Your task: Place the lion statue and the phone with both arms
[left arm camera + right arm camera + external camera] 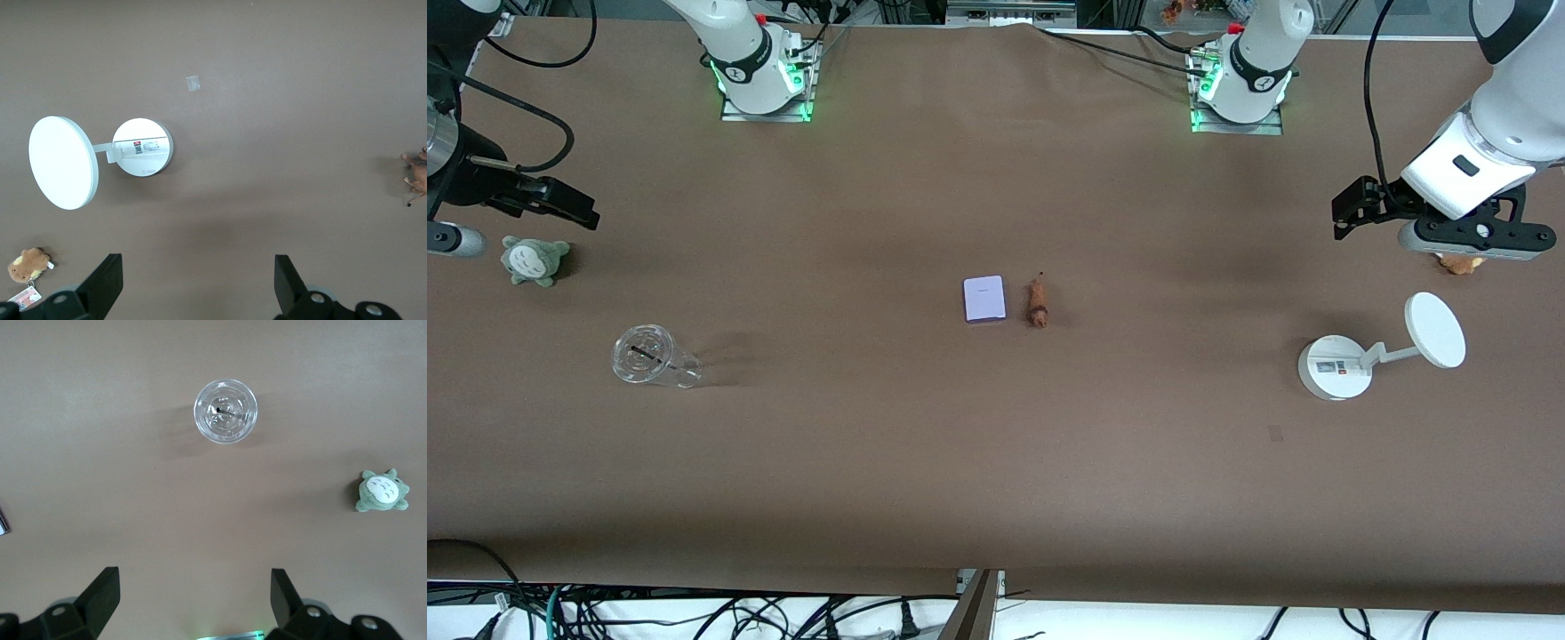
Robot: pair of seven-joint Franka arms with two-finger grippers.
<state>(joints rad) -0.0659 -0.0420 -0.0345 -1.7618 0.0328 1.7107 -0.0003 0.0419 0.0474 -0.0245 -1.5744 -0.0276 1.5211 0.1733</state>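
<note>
The phone [984, 299], a pale lavender rectangle, lies flat at the middle of the table. Close beside it, toward the left arm's end, lies the small reddish-brown lion statue [1038, 303]; it also shows at the edge of the left wrist view [417, 175]. My left gripper [1347, 213] hangs open and empty [198, 283] over the left arm's end of the table, above bare cloth beside a white stand. My right gripper [574, 206] hangs open and empty [193, 600] over the right arm's end, above a grey-green plush. Both are far from the phone and the lion statue.
A white stand [1334, 366] with a round disc [63, 162] and a tan plush [28, 263] sit at the left arm's end. A clear plastic cup [645, 357] and the grey-green plush [535, 260] sit at the right arm's end. A small tape patch [1276, 433] marks the cloth.
</note>
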